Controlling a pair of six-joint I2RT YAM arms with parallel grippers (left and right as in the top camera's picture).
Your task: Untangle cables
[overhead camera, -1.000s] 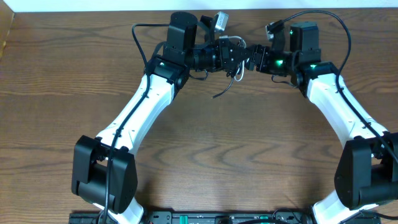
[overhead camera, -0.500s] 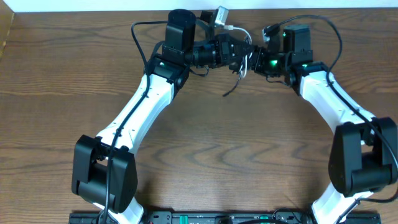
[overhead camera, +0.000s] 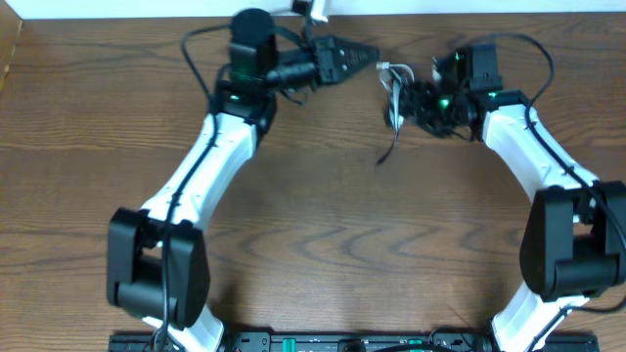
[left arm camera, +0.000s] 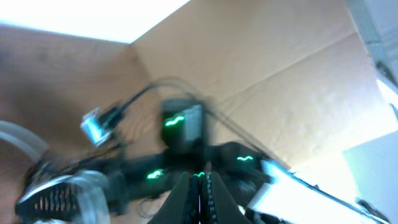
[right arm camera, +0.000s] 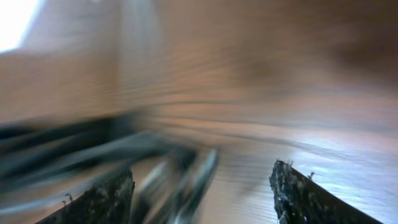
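Note:
The cables (overhead camera: pixel 394 93), a white and black tangle, hang at my right gripper (overhead camera: pixel 409 98) near the table's far edge. A loose black end (overhead camera: pixel 383 149) trails down onto the wood. In the right wrist view my right gripper (right arm camera: pixel 202 180) stands open, with blurred cables (right arm camera: pixel 177 174) running between its fingers nearer the left one. Whether they touch it I cannot tell. My left gripper (overhead camera: pixel 370 59) is shut with nothing visible in it, up and to the left of the tangle. The left wrist view shows its closed tips (left arm camera: pixel 203 190) aimed at the right arm, with the blurred tangle (left arm camera: pixel 59 196) at lower left.
The wooden table (overhead camera: pixel 313 225) stretches toward the near edge. Both white arms reach to the far side, left arm (overhead camera: pixel 210 156) and right arm (overhead camera: pixel 528 147). A cardboard wall (left arm camera: pixel 267 74) rises behind the table. The arms' own thick black wires loop above each wrist.
My left gripper has pulled away to the left and up, off the tangle. The tangle has moved right with the right gripper, and the black end now dangles farther right.

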